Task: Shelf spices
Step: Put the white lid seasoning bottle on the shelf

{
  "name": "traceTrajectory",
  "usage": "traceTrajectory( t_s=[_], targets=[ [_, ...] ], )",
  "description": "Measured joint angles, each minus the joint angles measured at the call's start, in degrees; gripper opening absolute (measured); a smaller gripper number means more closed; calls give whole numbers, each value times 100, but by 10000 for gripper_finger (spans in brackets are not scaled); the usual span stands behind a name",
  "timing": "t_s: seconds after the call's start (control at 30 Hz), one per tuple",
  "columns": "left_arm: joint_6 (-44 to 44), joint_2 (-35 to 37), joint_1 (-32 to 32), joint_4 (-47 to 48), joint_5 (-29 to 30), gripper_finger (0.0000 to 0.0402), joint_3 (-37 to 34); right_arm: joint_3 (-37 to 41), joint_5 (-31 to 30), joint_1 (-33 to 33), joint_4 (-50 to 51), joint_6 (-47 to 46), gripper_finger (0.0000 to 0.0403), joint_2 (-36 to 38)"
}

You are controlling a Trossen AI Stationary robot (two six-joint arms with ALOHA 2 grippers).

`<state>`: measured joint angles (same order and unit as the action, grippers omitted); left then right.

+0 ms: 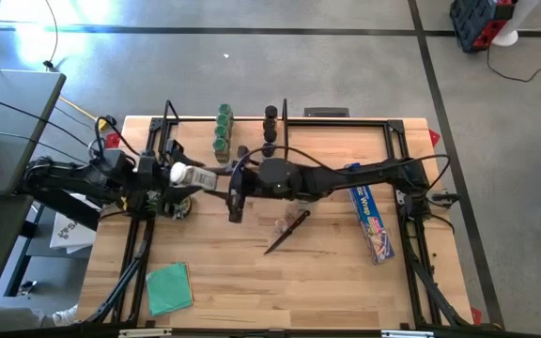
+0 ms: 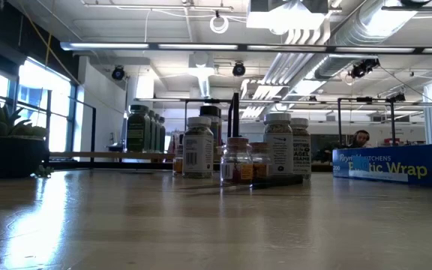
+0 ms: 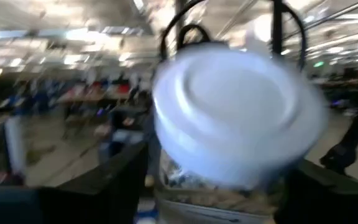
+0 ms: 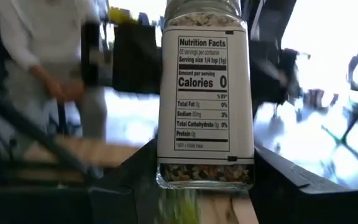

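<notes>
Both grippers meet at one white-capped jar above the worktop, near its left edge. Our right fingers flank its label end, seemingly grasping it; the left fingers straddle the cap, whether gripping we cannot tell. We should confirm one firm hold before the other lets go, then carry it to the shelf.

Jar cap blurred, btm cropped
</notes>
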<state>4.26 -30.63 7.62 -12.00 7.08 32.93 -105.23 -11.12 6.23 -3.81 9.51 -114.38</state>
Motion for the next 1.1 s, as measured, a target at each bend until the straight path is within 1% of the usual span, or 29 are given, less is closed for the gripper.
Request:
traceTrajectory(
  t_s=[0.07,0.1,0.27,0.37,0.47,0.57,0.67,0.87,1.0,1.1],
  targets=[
    [-245,149,0,641,186,299,84,-1,-38,-1,661,-77,182,126],
    [-377,193,0,890,209,304,89,-4,-36,-1,949,-123,182,164],
    [-881,139,-4,1836,222,301,83,-2,107,-46,2158,-389,182,192],
    [-1127,9,-4,2267,226,296,84,-2,134,-62,2480,-581,182,192],
    [-1275,-178,-4,2685,221,293,85,-2,180,-62,2475,-587,182,198],
    [-1189,-380,-4,2775,224,293,82,-2,418,-74,2371,-564,182,201],
    [-970,-480,-2,2565,164,293,83,-2,558,-94,2418,-643,182,201],
    [-628,-507,57,2470,-91,293,83,-7,585,-142,2852,-1077,182,216],
    [-735,-569,107,2500,-150,294,85,-7,544,-173,3036,-1110,182,214],
    [-893,-631,105,2496,-143,294,85,-7,578,-174,2989,-1087,182,214]
  ],
)
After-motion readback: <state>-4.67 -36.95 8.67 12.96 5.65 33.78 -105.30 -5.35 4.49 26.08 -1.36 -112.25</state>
